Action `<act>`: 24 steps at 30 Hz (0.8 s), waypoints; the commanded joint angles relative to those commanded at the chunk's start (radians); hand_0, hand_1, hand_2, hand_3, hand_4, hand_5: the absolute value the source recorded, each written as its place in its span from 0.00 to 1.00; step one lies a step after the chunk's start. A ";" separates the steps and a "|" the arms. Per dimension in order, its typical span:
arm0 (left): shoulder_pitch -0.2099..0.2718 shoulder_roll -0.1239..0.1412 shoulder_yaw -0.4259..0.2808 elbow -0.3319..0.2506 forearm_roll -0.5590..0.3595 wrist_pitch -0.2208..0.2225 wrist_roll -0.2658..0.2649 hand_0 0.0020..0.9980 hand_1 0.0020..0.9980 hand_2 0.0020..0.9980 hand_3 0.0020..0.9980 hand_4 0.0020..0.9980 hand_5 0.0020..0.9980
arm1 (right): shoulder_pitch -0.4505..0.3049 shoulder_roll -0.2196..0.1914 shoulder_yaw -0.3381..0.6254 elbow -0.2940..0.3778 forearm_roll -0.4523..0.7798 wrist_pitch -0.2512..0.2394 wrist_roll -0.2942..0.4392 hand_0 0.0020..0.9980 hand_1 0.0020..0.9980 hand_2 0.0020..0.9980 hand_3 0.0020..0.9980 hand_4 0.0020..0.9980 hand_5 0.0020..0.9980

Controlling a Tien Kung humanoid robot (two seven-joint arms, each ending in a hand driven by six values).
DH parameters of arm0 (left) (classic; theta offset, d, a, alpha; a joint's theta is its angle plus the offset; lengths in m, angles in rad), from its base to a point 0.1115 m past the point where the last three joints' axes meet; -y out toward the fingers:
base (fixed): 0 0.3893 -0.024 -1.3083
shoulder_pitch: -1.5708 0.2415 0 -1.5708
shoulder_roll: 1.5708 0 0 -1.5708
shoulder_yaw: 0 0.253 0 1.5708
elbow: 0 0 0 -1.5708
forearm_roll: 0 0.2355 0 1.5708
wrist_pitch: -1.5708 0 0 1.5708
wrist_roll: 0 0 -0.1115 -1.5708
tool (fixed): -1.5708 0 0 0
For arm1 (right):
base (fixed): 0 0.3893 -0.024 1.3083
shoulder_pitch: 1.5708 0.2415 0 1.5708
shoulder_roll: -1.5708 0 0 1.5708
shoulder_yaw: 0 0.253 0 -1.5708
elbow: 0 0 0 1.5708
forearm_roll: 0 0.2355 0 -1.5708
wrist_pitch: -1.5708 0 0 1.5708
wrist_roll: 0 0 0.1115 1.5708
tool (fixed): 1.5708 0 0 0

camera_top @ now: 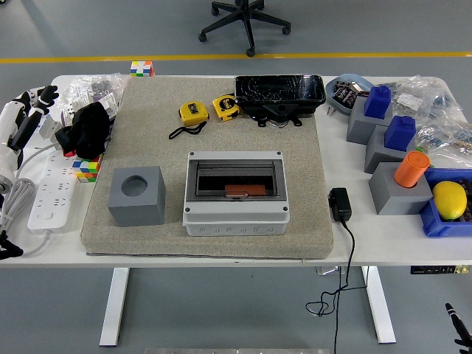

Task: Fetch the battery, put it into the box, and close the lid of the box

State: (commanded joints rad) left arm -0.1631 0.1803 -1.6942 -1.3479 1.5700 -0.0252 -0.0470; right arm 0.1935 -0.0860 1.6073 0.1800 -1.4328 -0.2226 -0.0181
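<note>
The grey-white box (236, 214) stands on the beige mat (147, 140) in the middle of the table. Its dark see-through lid (234, 175) lies down over the opening. Through the lid I see a flat orange-brown battery (245, 190) inside the box. My left hand (29, 110) hangs at the table's far left edge, above the white power strip (50, 198); its fingers are stretched out and hold nothing. It is far from the box. Of my right hand only a dark tip (457, 330) shows at the lower right corner, below the table.
A grey cube with a round hole (137, 195) stands left of the box. Two yellow tape measures (193, 113) and a black tray (280, 92) lie behind it. Grey blocks with blue and orange pieces (398, 177), a blue bin holding a lemon (450, 199) and a black charger (340, 204) crowd the right.
</note>
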 joint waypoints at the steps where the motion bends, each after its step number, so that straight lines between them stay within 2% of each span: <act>1: 0.001 -0.001 -0.002 0.000 -0.005 0.004 -0.004 0.80 0.82 0.77 0.77 1.00 1.00 | -0.001 -0.001 0.005 0.000 -0.005 0.000 -0.002 0.88 0.88 0.83 0.88 1.00 1.00; 18: 0.006 -0.018 0.028 0.001 0.000 0.005 0.002 0.78 0.80 0.76 0.75 1.00 1.00 | -0.006 0.005 0.019 0.000 -0.042 0.018 -0.008 0.87 0.88 0.83 0.85 1.00 1.00; 21: -0.001 -0.016 0.040 0.001 -0.001 0.006 0.002 0.78 0.80 0.76 0.75 1.00 1.00 | -0.005 0.005 0.028 0.000 -0.080 0.024 -0.011 0.87 0.88 0.83 0.85 1.00 1.00; 22: -0.002 -0.016 0.041 0.001 -0.001 0.007 0.002 0.78 0.79 0.76 0.74 1.00 1.00 | -0.005 0.005 0.025 0.000 -0.079 0.026 -0.009 0.87 0.84 0.81 0.83 1.00 1.00; 24: -0.001 -0.016 0.041 0.000 -0.002 0.010 0.002 0.78 0.79 0.76 0.74 1.00 1.00 | -0.003 0.003 0.002 0.000 -0.057 0.047 -0.009 0.87 0.84 0.81 0.83 1.00 1.00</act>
State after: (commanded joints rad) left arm -0.1645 0.1641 -1.6536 -1.3480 1.5682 -0.0157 -0.0454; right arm 0.1908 -0.0831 1.6094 0.1800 -1.4902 -0.1757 -0.0273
